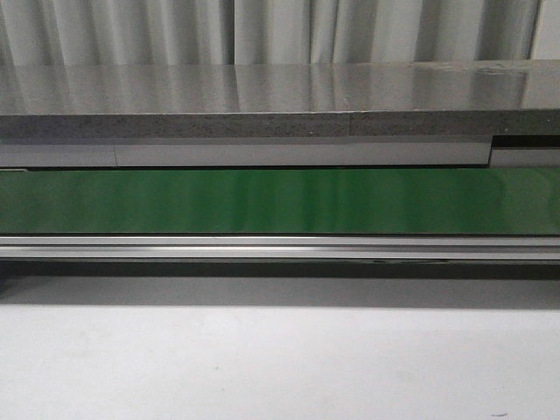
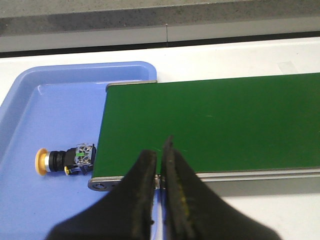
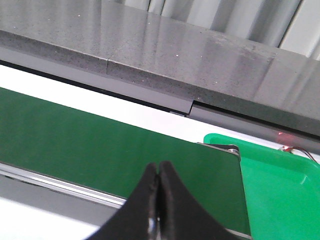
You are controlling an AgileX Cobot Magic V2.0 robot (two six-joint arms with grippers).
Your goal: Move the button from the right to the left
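The button [image 2: 62,160], with a yellow-orange cap and black body, lies on its side in a blue tray [image 2: 30,120], right beside the end of the green conveyor belt [image 2: 215,120]. My left gripper [image 2: 161,150] is shut and empty, hovering over the belt's near edge, a little to the side of the button. Over the other end of the belt [image 3: 100,145], my right gripper [image 3: 159,170] is also shut with nothing in it. Neither gripper appears in the front view.
A green tray [image 3: 280,195] sits at the belt's right end. The front view shows the green belt [image 1: 280,201], its metal rail [image 1: 280,248], a grey stone counter [image 1: 280,105] behind, and white table surface [image 1: 280,359] in front.
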